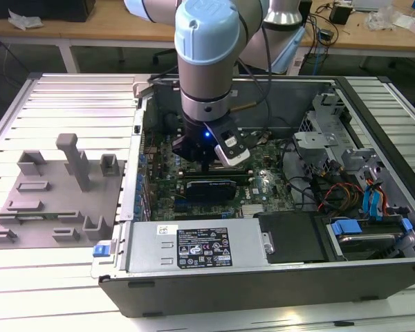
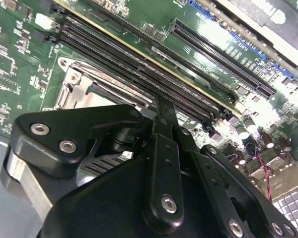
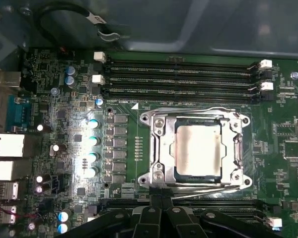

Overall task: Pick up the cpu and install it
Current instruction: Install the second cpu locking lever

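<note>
The claw [image 3: 161, 206] hangs low over the green board [image 3: 54, 99], fingers drawn narrow, holding nothing, tips just beside the metal socket frame [image 3: 154, 148]. The cpu [image 3: 198, 148] lies seated inside that frame, apart from the claw.

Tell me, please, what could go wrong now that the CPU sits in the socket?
1. The CPU lies in the socket frame with the metal plate down around it; a knock might scratch it.
2. The end effector hangs close beside the frame and could catch its edge.
3. The memory slots run close by, leaving little margin for a sideways slip.
</note>
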Action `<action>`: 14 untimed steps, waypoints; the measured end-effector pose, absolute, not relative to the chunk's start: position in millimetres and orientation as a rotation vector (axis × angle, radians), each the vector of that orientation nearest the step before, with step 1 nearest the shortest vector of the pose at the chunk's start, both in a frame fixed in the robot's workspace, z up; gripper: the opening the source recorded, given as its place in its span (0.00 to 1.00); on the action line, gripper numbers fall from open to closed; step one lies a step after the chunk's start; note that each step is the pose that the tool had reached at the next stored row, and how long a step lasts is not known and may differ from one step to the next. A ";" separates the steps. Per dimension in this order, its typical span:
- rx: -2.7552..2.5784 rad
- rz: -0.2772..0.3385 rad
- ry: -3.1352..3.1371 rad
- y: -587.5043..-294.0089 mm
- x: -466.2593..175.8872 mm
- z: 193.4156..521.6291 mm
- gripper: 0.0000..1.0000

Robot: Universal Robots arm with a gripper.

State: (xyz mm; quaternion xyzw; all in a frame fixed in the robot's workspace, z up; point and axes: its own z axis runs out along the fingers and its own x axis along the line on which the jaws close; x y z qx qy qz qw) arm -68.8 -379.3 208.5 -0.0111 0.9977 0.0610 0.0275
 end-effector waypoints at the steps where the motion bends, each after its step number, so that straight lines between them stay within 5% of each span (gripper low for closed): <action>1: -0.034 0.194 3.080 -379.2 -69.5 207.4 0.11; 14: -0.033 0.249 3.069 -378.9 -74.5 200.3 0.11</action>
